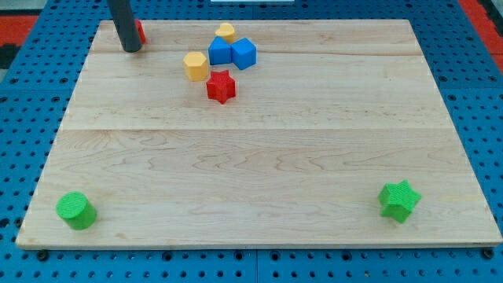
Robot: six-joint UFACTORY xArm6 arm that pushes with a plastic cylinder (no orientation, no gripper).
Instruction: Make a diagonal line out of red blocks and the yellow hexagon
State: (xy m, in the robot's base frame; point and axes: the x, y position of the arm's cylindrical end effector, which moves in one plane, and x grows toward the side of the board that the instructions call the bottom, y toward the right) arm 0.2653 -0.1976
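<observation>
In the one camera view, a pale wooden worktop (pixel 259 157) is seen, and the red star (pixel 222 86) is taken as the landmark. Up and to the left of the star, close but apparently not touching, the yellow hexagon (pixel 196 66) is found, so these two already lie on a short slant. A second red block (pixel 140 31) is placed well to the star's upper left, near the worktop's top-left corner; its shape cannot be made out, since most of it is hidden behind the rod. My tip (pixel 131 49) is set right against that block's left side. No hand is fitted to the arm, so nothing can be opened, closed or held; only pushing is possible. Above and right of the star, a blue triangular block and a blue cube are seen side by side, with a small yellow block (pixel 226 32) behind them. A green cylinder (pixel 76 210) and a green star (pixel 399 200) lie far below the star, to its left and right. The task is judged partly done: the hidden red block is left to be brought into line with the other two.
</observation>
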